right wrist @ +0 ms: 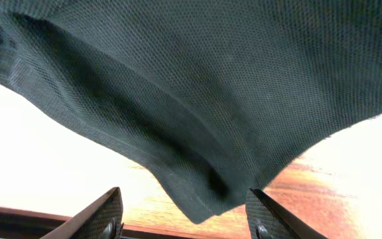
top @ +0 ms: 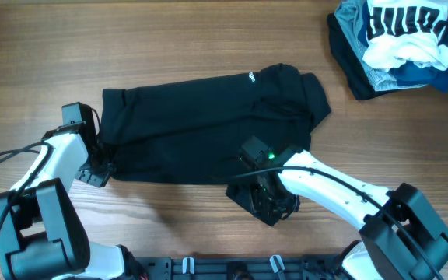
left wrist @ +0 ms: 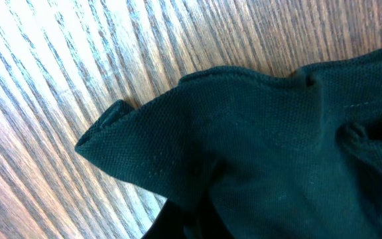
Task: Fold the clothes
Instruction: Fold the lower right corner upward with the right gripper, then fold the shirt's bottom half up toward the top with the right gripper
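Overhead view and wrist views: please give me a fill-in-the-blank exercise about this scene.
The black garment lies on a ___ table.
Its tiny logo is ___.
The pile of other clothes sits at the overhead view's top ___ corner.
The right gripper is ___, not shut.
Missing words: wooden; white; right; open.

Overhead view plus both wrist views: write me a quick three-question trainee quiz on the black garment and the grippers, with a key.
1. True or false: the black garment is stacked on top of the clothes pile.
2. Multiple choice: the right gripper has its jaws A) spread apart with fabric lying beneath them, B) pressed shut on bare wood, C) out of every view.
3. Fill the gap: seen from overhead, the left gripper sits at the garment's ___ end.

Key: 1 false; 2 A; 3 left.
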You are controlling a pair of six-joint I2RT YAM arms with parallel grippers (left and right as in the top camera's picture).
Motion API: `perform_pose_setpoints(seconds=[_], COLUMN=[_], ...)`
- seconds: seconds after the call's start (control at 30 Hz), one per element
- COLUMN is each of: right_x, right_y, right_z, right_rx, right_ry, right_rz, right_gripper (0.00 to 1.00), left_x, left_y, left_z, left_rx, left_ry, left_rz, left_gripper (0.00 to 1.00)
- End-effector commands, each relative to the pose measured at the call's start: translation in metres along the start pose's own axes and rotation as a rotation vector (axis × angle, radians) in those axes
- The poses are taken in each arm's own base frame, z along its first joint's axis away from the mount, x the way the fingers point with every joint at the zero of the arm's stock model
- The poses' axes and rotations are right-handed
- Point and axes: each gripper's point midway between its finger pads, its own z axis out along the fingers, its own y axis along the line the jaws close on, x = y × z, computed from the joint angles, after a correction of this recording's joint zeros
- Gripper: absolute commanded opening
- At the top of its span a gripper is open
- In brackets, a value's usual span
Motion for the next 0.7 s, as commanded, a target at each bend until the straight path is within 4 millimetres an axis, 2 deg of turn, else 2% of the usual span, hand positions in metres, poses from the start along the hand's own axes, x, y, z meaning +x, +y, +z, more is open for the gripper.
perform_pose_setpoints(seconds=[0.0, 0.13, 0.2, 0.23, 0.3, 0.33, 0.4, 0.43, 0.47, 0.5, 0.57, 0.6, 0.67], right_x=[0.002, 0.003, 0.009, 0.007, 0.002, 0.001, -0.002, -0.003, -0.004, -0.006, -0.011, -0.019, -0.034], right_y=[-0.016, -0.018, -0.021, -0.016, -0.011, -0.01, -0.008, -0.008, -0.008, -0.009, -0.012, -0.014, -0.019], right_z=[0.003, 0.005, 0.017, 0.024, 0.024, 0.024, 0.024, 0.024, 0.024, 0.023, 0.017, 0.005, -0.023], right_rx=[0.089, 0.092, 0.085, 0.045, 0.023, 0.02, 0.012, 0.009, 0.009, 0.011, 0.012, -0.001, -0.04], right_ry=[-0.011, -0.006, 0.008, 0.001, -0.018, -0.023, -0.035, -0.04, -0.045, -0.05, -0.062, -0.078, -0.121], right_rz=[0.066, 0.069, 0.07, 0.054, 0.033, 0.031, 0.029, 0.028, 0.029, 0.034, 0.057, 0.085, 0.114], right_gripper=[0.59, 0.57, 0.56, 0.56, 0.5, 0.46, 0.3, 0.2, 0.06, 0.04, 0.04, 0.04, 0.04], left_x=[-0.004, -0.004, -0.004, -0.004, -0.003, -0.003, -0.002, -0.002, -0.001, 0.0, 0.001, 0.003, 0.008], left_y=[0.006, 0.006, 0.006, 0.006, 0.007, 0.007, 0.008, 0.009, 0.01, 0.011, 0.013, 0.012, 0.002], left_z=[0.009, 0.009, 0.009, 0.009, 0.009, 0.009, 0.009, 0.009, 0.009, 0.009, 0.008, 0.007, -0.004], left_rx=[-0.027, -0.027, -0.027, -0.028, -0.033, -0.034, -0.036, -0.041, -0.046, -0.049, -0.054, -0.047, 0.019], left_ry=[-0.016, -0.016, -0.016, -0.016, -0.011, -0.011, -0.009, -0.005, -0.002, 0.002, 0.007, 0.014, 0.041], left_rz=[0.002, 0.002, 0.002, 0.002, 0.002, 0.002, 0.002, 0.004, 0.022, 0.054, 0.06, 0.074, 0.209], left_gripper=[0.04, 0.04, 0.04, 0.04, 0.04, 0.04, 0.04, 0.04, 0.04, 0.04, 0.04, 0.04, 0.04])
